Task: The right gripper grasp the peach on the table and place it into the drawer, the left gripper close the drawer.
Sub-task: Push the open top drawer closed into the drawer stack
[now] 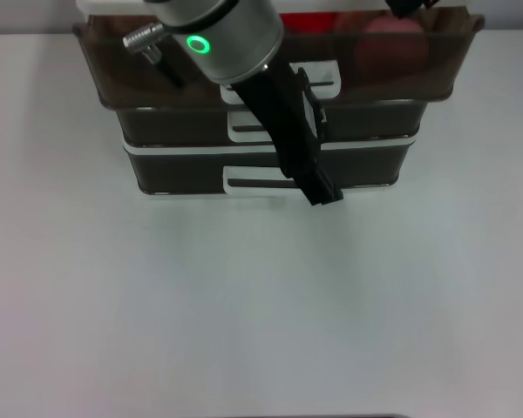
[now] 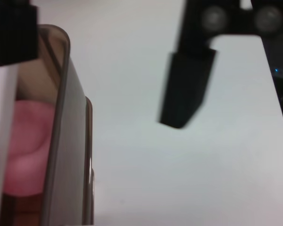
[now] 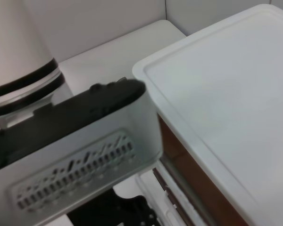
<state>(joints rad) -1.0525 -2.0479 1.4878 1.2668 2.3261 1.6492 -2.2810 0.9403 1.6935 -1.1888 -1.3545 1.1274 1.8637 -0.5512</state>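
Observation:
The top drawer (image 1: 139, 78) of a dark-brown stack stands pulled out, its white loop handle (image 1: 327, 80) partly behind my left arm. The pink peach (image 1: 392, 33) lies inside the drawer at the right and shows through the translucent wall; in the left wrist view the peach (image 2: 30, 146) glows pink behind the drawer front (image 2: 66, 155). My left gripper (image 1: 324, 195) hangs in front of the drawers on the silver arm with the green ring (image 1: 198, 43). In its wrist view the left gripper (image 2: 99, 61) is open, holding nothing. Only a black tip of my right gripper (image 1: 410, 7) shows at the top edge.
Two shut drawers (image 1: 183, 126) with smaller white handles sit below the open one. Red items (image 1: 309, 21) lie in the open drawer beside the peach. The white table (image 1: 261, 305) spreads in front. The right wrist view shows the cabinet's white top (image 3: 226, 94).

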